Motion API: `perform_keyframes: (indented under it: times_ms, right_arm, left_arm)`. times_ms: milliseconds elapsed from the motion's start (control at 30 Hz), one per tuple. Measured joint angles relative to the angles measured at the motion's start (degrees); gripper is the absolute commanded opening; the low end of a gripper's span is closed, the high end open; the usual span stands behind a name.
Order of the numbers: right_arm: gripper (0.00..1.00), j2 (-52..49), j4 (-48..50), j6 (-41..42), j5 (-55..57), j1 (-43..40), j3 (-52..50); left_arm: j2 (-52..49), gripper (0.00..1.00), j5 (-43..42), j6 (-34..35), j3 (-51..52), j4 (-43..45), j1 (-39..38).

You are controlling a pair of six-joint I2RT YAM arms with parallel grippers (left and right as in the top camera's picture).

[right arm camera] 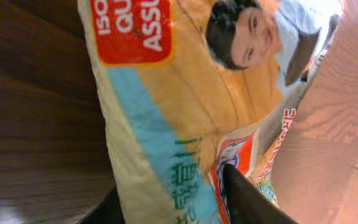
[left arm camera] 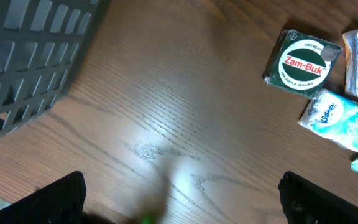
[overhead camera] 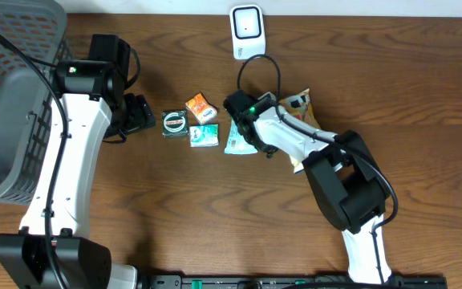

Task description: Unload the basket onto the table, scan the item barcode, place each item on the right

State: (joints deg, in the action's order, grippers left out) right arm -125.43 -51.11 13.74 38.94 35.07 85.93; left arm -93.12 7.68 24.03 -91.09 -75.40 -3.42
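Table (overhead camera: 175, 209): left gripper (left arm camera: 182, 202) wide, empty; right gripper (overhead camera: 237, 112) at packet (right arm camera: 166, 124), grip I can't tell. Weak pinch could drop it before the twelve-o'clock scanner (overhead camera: 246, 28).

You see a dark wood-grain table (overhead camera: 215, 233) under soft overhead glare, with a grey slatted basket (overhead camera: 22, 32) at its left edge.

A green tin (left arm camera: 302, 63) is showing "Zam-Buk"; a blue packet is showing a brand logo; a red label (right arm camera: 131, 28) on the yellow packet (right arm camera: 166, 124) is showing cut-off "ISO", "QU", "ASS".
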Motion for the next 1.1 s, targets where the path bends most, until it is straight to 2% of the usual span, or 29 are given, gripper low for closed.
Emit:
perform_keyframes:
  times_ms: [167,333,633,833,900,1033,1100]
  right_arm:
    - [0.01,1.90,-2.40,0.04,-3.58,-2.19,1.38]
    - [0.01,7.74,-2.38,-2.82,-19.65,-7.56,2.89]
    - [0.01,14.16,-3.02,-11.61,-68.30,-22.67,3.34]
    - [0.01,13.68,-1.92,-13.62,-86.53,-30.16,-0.39]
    - [0.04,12.48,-0.72,-14.14,-90.47,-31.89,-3.15]
    - [0.16,9.07,0.90,-14.49,-93.42,-34.73,-8.31]
    - [0.27,8.24,0.66,-13.31,-92.08,-36.28,-9.27]
  left_arm:
    - [0.00,0.98,0.00,0.00,0.00,0.00,0.00]
    - [0.00,0.98,0.00,0.02,0.00,0.00,0.00]
    - [0.00,0.98,0.00,0.00,0.00,0.00,0.00]
    - [0.00,0.98,0.00,0.00,0.00,0.02,0.00]
    - [0.00,0.98,0.00,0.00,0.00,0.00,0.00]
    - [0.00,0.98,0.00,0.02,0.00,0.00,0.00]
    - [0.00,0.98,0.00,0.02,0.00,0.00,0.00]
